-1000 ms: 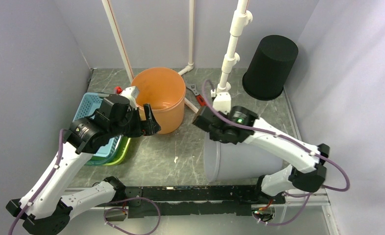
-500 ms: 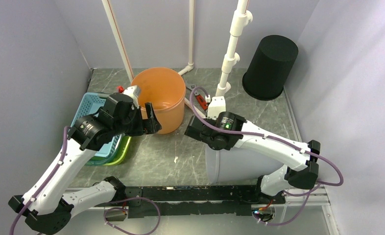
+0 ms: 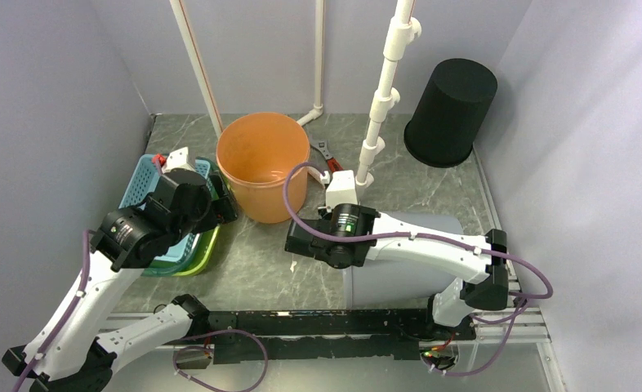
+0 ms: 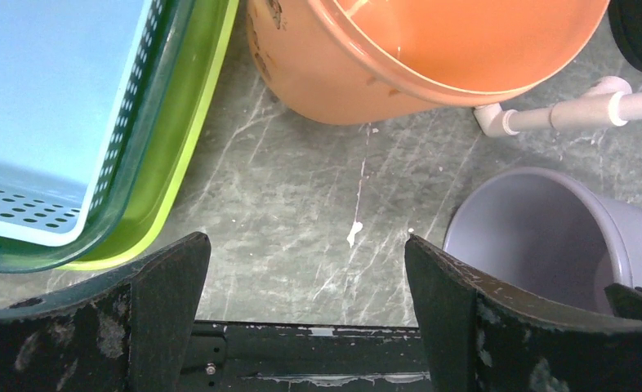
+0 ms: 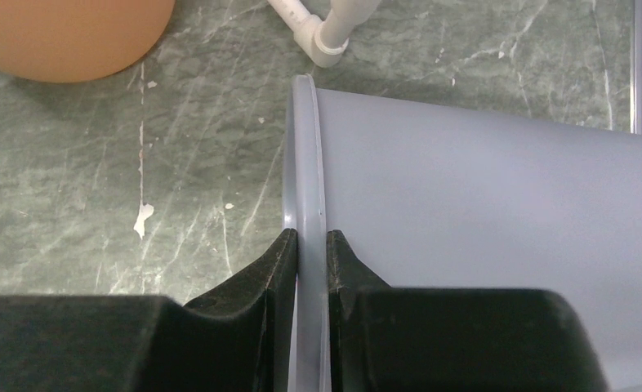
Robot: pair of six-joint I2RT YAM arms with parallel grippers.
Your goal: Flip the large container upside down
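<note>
The grey bucket (image 5: 481,220) is laid on its side on the green marbled worktop (image 3: 252,261), its rim clenched by the right end effector (image 5: 311,243); the left end effector (image 4: 305,269) is seen released, empty; pale walls (image 3: 48,90) are set around

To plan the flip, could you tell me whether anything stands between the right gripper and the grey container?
Nothing does: the right gripper is shut on the rim of the grey container. The orange bucket and white pipe stand close to its mouth and might crowd the turn.
</note>
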